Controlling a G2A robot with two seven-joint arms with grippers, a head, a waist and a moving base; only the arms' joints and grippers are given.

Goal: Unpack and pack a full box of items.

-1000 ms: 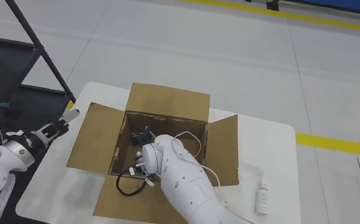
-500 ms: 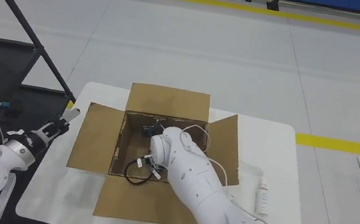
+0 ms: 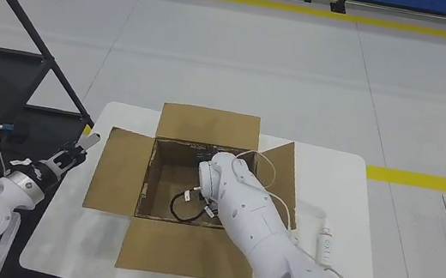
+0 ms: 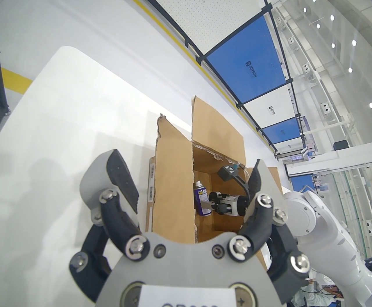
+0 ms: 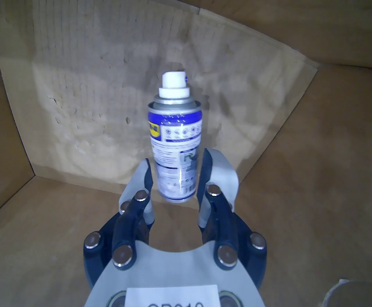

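An open cardboard box (image 3: 207, 126) stands in the middle of the white table (image 3: 331, 168) with all its flaps folded out. My right arm (image 3: 236, 197) reaches down into it. Inside, my right gripper (image 5: 177, 160) is half open at the lower half of a blue spray can (image 5: 175, 139) with a white cap, resting on the box floor near a side wall. From the left wrist, the same can (image 4: 201, 201) shows through the box opening (image 4: 174, 180). My left gripper (image 4: 186, 162) hangs open and empty over the table's left edge (image 3: 81, 150), outside the box.
A white bottle (image 3: 325, 245) lies on the table to the right of the box. A grey rounded thing (image 5: 345, 290) rests on the box floor close to my right gripper. A black cable loop (image 3: 182, 208) hangs beside the right wrist inside the box.
My right arm has swung from the box's left side toward its right side, the cable loop following it. The left arm has kept still.
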